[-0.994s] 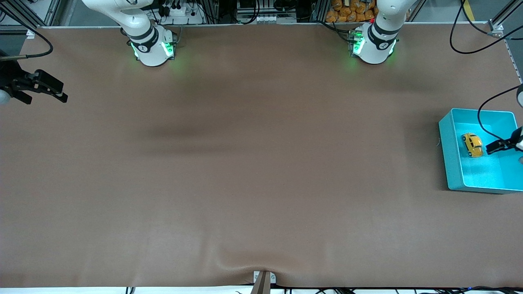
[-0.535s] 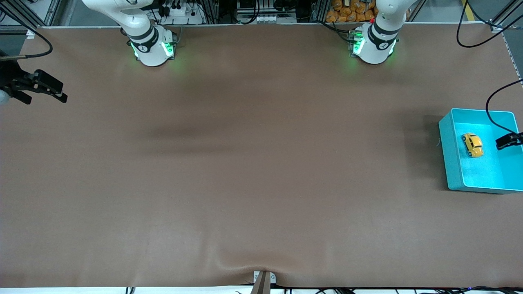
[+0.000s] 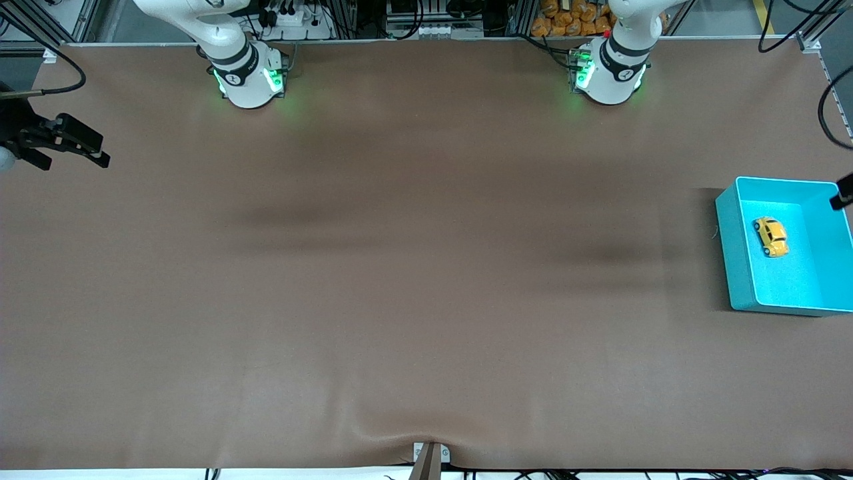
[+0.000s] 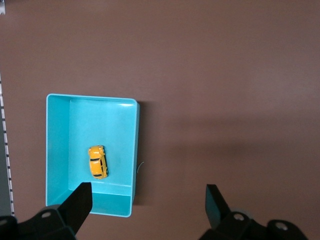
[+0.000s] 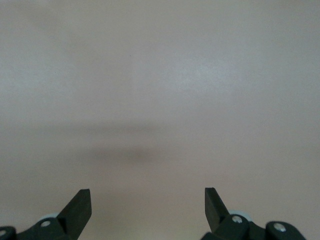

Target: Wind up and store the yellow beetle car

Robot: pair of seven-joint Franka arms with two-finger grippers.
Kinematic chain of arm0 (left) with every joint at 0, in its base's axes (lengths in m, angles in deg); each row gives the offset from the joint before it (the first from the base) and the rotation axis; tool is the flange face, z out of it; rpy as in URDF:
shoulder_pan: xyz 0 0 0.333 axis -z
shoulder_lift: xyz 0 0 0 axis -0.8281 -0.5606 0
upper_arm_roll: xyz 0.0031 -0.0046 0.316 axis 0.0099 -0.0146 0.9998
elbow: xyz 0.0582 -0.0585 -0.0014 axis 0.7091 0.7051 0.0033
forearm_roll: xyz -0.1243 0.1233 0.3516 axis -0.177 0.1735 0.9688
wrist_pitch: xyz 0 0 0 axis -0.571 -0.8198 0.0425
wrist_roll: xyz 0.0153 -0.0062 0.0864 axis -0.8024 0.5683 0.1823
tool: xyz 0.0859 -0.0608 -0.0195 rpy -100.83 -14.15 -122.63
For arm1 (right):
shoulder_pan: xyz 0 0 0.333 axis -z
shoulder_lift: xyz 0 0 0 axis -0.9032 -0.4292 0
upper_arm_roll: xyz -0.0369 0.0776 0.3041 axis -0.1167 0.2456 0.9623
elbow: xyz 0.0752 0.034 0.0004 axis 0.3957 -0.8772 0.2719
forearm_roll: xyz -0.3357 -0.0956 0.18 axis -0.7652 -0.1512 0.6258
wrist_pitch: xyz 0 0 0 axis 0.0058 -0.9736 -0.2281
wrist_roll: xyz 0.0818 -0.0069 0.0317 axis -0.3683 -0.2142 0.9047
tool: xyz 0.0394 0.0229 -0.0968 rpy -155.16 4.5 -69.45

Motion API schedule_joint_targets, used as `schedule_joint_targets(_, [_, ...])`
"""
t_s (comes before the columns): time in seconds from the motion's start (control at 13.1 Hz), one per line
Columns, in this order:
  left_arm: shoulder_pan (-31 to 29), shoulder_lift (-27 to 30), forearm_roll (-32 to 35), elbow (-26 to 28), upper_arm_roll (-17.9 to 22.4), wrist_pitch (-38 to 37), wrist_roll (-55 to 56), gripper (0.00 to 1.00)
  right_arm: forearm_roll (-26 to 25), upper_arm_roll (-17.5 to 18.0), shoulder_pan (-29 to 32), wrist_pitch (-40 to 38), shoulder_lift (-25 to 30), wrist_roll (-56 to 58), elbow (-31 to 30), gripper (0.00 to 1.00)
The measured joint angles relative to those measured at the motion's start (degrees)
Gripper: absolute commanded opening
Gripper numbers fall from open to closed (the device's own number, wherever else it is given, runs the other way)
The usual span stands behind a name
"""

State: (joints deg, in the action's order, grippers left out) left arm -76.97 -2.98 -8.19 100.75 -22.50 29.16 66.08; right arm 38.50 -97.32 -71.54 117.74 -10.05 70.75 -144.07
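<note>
Broadly, the scene is filled by the brown table (image 3: 400, 267), whose covering is bare apart from one container. At about three o'clock in the front view, toward the left arm's end of the table, a turquoise bin (image 3: 732, 253) is set flat on the covering. Within it, the yellow beetle car (image 3: 771, 236) is seen lying on the bin floor on its wheels, close to the bin's back wall and about midway between the side walls.

The left gripper (image 4: 147, 202) is held high over the bin and the bare covering beside it; its fingers (image 4: 80, 202) are spread wide with nothing between them, and only a dark tip of it is caught at the edge of the front view. The right gripper (image 3: 80, 148) is found at about nine o'clock, at the right arm's end, over bare covering; it waits there, its fingers (image 5: 80, 204) likewise parted and empty.

Since the car is already in the bin and no hand is on it, the storing step is judged to be done. Whether the winding was carried out cannot be told. No further handling is called for, it is thought, beyond both arms being kept clear of the bin.
</note>
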Motion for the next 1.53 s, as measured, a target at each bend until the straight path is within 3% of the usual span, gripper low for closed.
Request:
schedule_joint_targets(0.23, [5.25, 2.83, -0.04, -0.79, 0.36, -4.67, 0.96, 1.00, 0.00, 0.03, -0.01, 0.09, -0.26, 0.00, 0.00, 1.00])
schedule_joint_targets(0.61, [14.74, 5.54, -0.08, -0.83, 0.21, -8.76, 14.28, 1.00, 0.04, 0.03, -0.01, 0.62, -0.38, 0.00, 0.07, 1.00])
schedule_joint_targets(1.53, [16.86, 5.54, -2.61, -0.74, -0.09, -14.35, 14.99, 1.00, 0.05, 0.15, -0.04, 0.80, -1.41, 0.00, 0.97, 1.00])
